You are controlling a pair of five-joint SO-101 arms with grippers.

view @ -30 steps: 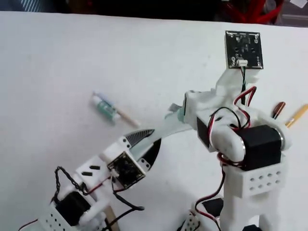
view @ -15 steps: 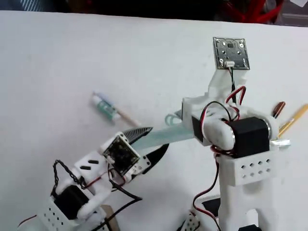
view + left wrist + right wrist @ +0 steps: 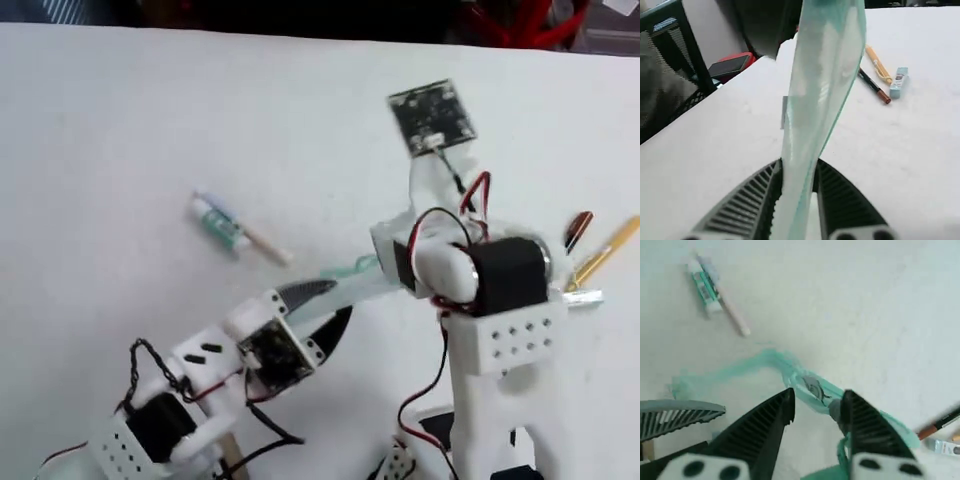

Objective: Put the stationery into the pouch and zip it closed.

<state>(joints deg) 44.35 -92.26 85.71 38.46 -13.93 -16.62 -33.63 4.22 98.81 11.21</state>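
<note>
So from where I'm standing, the left tool [image 3: 797, 167] is clamped on one end of the pouch [image 3: 825, 65]. It seems to hold the pouch up off the tabletop [image 3: 900, 150], stretched across towards the right tool [image 3: 817, 402]. That one's jaws are spread, sitting either side of the zip pull [image 3: 814, 386], and not pinching it as far as I can tell.

My guess is the step here is getting the zip open. So close squarely on the pull, not on the film next to it, then drag along the zip line with the left end held taut. Yank sideways and it'll just twist.

The pouch itself is thin see-through teal plastic, flat and floppy, and looks empty to me. The stationery's out on the tabletop: a green-and-white stick [image 3: 222, 224] on one side, pencils [image 3: 612, 243] on the other.
</note>
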